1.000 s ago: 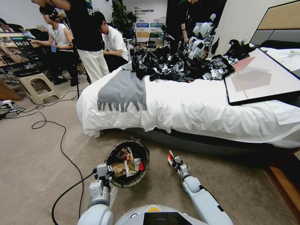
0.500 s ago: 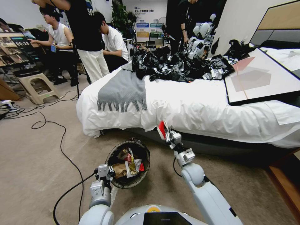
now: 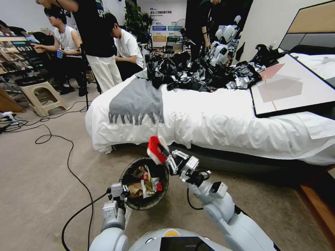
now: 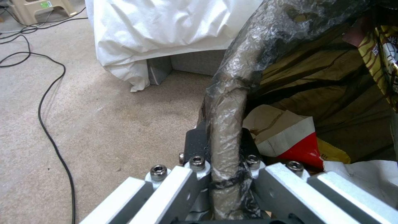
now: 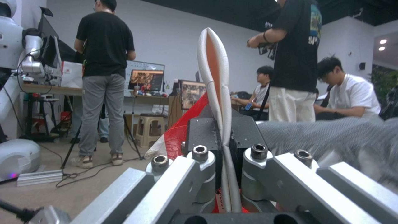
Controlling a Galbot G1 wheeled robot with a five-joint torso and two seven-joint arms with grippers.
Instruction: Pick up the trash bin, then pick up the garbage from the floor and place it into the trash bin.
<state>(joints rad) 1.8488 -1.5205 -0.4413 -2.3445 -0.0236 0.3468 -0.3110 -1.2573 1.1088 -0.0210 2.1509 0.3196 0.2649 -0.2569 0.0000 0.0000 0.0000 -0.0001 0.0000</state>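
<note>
Now one red-white packet (image 3: 156, 149) pinched above one trash bin (image 3: 129, 169)

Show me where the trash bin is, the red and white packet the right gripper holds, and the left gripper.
trash bin (image 3: 129, 168), head view, on its bag-covered rim.
red and white packet (image 3: 155, 148), head view, on its red face above the bin.
left gripper (image 4: 226, 161), left wrist view, where it clamps the rim.

A white-sheeted bed (image 3: 216, 122) carries a grey fringed throw (image 3: 136, 101), a heap of shiny black bags (image 3: 199, 73) and what looks like a framed board (image 3: 293, 89). A black cable (image 3: 59, 139) snakes across the carpet (image 3: 38, 181).
</note>
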